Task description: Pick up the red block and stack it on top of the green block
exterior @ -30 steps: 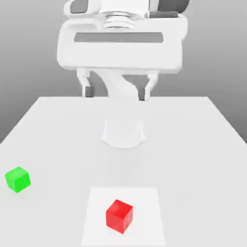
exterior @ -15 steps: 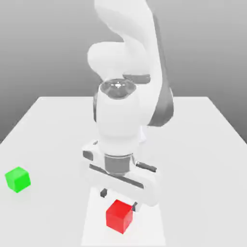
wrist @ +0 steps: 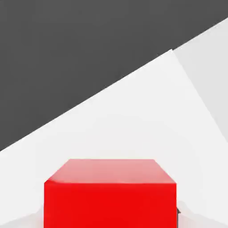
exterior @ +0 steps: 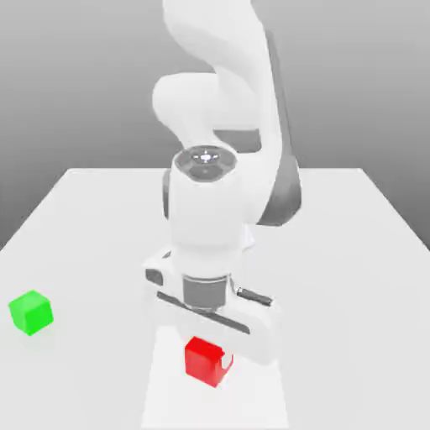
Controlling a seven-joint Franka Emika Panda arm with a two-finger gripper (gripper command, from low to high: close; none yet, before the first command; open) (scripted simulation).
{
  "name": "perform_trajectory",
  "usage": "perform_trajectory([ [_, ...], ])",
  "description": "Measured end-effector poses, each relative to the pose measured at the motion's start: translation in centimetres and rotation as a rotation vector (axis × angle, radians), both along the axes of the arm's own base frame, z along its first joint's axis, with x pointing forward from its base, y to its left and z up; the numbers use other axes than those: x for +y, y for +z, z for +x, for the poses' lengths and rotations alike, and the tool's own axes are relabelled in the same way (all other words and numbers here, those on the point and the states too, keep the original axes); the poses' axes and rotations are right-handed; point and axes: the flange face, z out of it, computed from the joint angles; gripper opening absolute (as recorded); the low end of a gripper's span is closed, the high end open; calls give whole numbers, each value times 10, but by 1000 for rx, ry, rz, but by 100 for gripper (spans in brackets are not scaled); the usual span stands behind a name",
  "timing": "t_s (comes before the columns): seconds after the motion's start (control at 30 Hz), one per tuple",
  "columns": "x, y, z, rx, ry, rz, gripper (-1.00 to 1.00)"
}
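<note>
White tabletop (exterior: pixel 353 252), grey backdrop. My gripper (exterior: pixel 207 359) is clamped on the small red smooth cube (exterior: pixel 204 361), near front edge. Lift straight, keep squeeze steady, then carry toward small green cube (exterior: pixel 31 312) at exterior view's left.

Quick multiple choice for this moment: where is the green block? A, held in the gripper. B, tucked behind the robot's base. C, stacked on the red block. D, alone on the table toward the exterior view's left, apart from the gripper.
D: the green block sits by itself on the table at the exterior view's left, while the gripper is down at the red block.
</note>
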Motion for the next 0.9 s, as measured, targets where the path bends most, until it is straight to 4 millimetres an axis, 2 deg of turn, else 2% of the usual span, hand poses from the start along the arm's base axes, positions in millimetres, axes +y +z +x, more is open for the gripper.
perform_trajectory([
  [0.07,-55,7,-10,1,-182,-4,-100],
  [0.17,-145,16,-42,2,-494,-8,-100],
  [0.3,-241,27,-107,0,-885,-5,-100],
  [0.37,-279,34,-146,-2,-1076,0,-100],
  [0.4,-295,30,-165,-4,-1150,2,-100],
  [0.53,-289,-10,-156,-4,-1143,4,-100],
  [0.57,-289,-21,-156,-4,-1144,4,100],
  [0.73,-289,-21,-156,-4,-1144,4,100],
  [0.77,-288,-27,-156,-4,-1144,4,100],
  [0.83,-289,-17,-156,-3,-1144,4,100],
  [0.9,-289,4,-155,-3,-1143,5,100],
])
